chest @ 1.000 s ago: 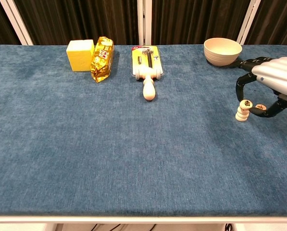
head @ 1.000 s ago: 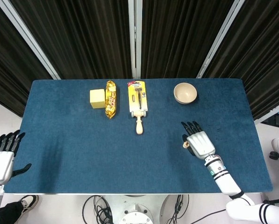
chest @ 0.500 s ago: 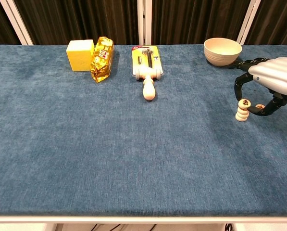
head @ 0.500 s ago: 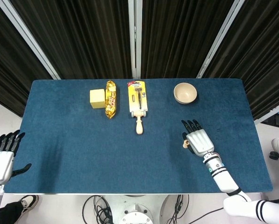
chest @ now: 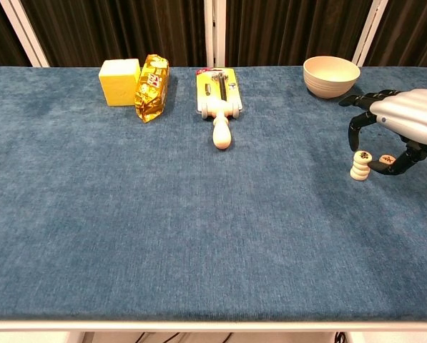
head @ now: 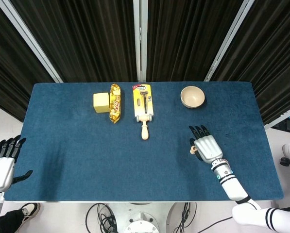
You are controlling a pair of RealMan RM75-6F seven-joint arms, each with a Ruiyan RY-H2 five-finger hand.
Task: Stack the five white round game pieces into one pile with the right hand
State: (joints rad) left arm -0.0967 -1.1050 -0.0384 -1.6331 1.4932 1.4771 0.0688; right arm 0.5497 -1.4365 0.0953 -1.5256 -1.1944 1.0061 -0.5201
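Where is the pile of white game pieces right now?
The pile of game pieces stands on the table's right side, nearer than the bowl, beside the right hand.

You are working in a lab test bay. A table (head: 86, 155) covered in blue felt stands before black pleated curtains (head: 86, 34), with loose cables (head: 98, 213) on the pale floor below.

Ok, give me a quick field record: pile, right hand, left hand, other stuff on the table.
pile: white pieces stacked upright on the blue table, near its right edge
right hand: right hand over the pile, fingers arched above it; contact unclear
left hand: left hand off the table's left edge, holding nothing
other: bowl, razor pack, gold packet, yellow block along the far edge
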